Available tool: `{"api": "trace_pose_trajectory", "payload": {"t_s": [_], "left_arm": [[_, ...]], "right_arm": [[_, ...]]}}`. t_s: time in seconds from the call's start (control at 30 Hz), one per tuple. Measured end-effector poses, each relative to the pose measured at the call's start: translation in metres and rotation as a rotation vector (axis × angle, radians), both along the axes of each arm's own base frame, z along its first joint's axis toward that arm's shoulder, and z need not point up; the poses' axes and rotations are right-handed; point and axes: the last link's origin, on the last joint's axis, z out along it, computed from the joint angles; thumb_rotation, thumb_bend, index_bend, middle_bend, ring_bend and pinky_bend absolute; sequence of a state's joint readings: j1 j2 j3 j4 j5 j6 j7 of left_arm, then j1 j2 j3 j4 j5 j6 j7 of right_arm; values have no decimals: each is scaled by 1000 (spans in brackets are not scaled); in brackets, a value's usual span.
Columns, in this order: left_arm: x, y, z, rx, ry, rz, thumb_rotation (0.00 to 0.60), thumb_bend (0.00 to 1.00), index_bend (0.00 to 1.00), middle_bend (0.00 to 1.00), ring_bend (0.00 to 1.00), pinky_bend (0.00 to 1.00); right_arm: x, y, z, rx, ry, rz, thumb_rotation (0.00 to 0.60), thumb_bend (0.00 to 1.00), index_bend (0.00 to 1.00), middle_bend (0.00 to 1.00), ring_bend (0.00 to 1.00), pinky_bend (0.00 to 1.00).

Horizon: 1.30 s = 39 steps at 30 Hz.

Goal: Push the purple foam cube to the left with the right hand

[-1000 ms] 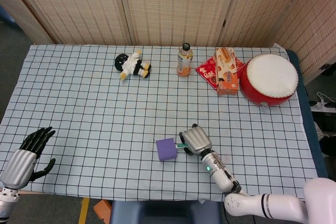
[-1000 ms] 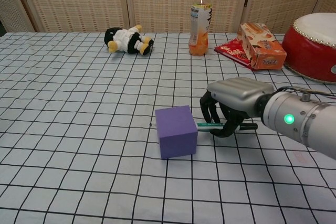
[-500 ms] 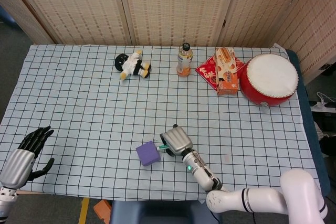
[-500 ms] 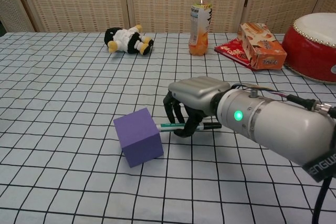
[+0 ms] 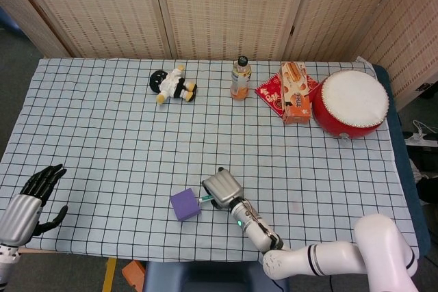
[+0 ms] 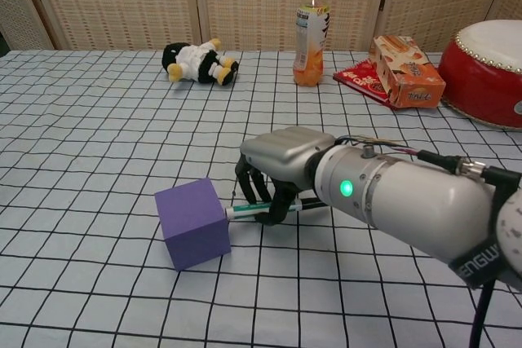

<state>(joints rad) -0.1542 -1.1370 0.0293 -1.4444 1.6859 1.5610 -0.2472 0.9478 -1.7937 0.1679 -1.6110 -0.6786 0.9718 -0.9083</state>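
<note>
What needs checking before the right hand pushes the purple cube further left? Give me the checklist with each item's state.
1. Contact: right hand sits right behind the purple foam cube, the green-and-white pen it holds at the cube's right face. Ok.
2. Cube attitude: skewed to the grid lines of the checked cloth, so it may twist further. Not ok.
3. Path left of the cube: bare cloth in both views. Ok.
4. Left hand: open at the near left table edge, far from the cube. Ok.
5. Plush doll, bottle, snack box, drum: at the far side, out of the way. Ok.
</note>
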Motion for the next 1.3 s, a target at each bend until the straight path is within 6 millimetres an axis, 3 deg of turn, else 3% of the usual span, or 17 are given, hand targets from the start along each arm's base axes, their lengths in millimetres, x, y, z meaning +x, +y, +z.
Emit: {"api": "trace_pose_trajectory", "payload": {"t_s": [0.37,1.07,1.3], "left_arm": [[2,-1,-3,0,7,-7,600,418,0,0,0,101],[1,1,-1,-9,-9,-5,600,417,0,0,0,101],[0,2,0,-10,-14,-1,600,417,0,0,0,101]], "right_arm": [[-1,9,6,20,1,15,600,504,921,831,543,276],[75,5,-45,23,-55,79,600,504,921,831,543,286],[96,5,-53,30,-104,72,600,504,921,831,543,289]]}}
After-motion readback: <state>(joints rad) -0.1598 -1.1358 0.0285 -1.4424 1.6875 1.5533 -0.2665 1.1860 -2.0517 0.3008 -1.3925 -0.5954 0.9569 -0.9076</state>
